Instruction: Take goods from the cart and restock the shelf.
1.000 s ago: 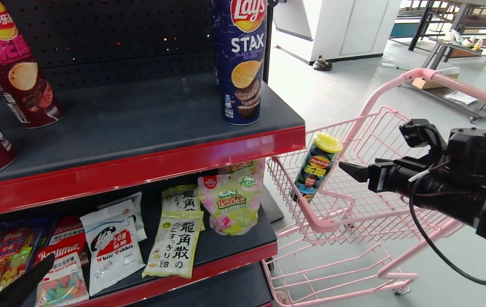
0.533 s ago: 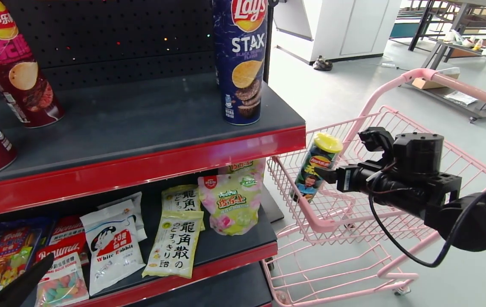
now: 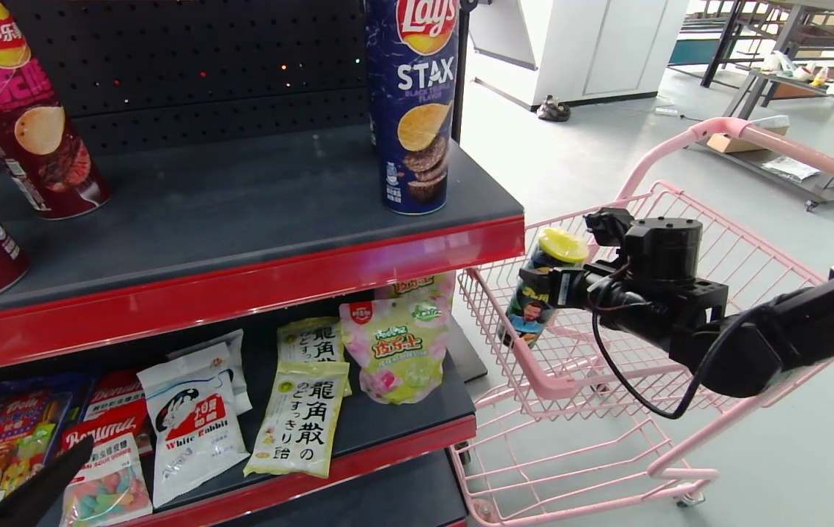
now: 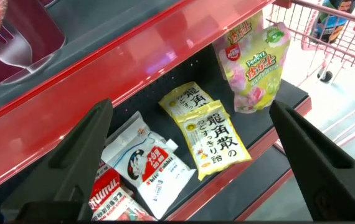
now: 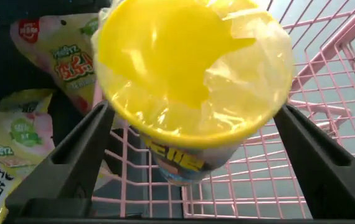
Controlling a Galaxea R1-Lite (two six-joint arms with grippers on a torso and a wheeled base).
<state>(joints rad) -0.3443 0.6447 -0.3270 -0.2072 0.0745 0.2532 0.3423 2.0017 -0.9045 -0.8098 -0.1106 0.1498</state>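
Observation:
A green chips can with a yellow lid (image 3: 532, 316) stands upright in the front corner of the pink cart (image 3: 543, 380), next to the shelf. My right gripper (image 3: 538, 284) is at the can's upper half, open, with a finger on each side. In the right wrist view the can (image 5: 190, 68) sits between the spread fingers (image 5: 65, 168). The upper shelf board (image 3: 241, 197) holds a blue chips can (image 3: 413, 110) and maroon cans (image 3: 29, 124). My left gripper (image 4: 193, 165) hangs open and empty in front of the lower shelf, low on the left (image 3: 36, 490).
Snack bags (image 3: 300, 417) lie along the lower shelf (image 3: 388, 450), among them a pink-green pouch (image 4: 255, 65). The red front lip of the upper shelf (image 3: 314, 271) juts out just left of the cart. Open floor lies behind the cart.
My right arm has moved left across the cart until its fingers stand on both sides of the green can. The can and the left arm have not moved.

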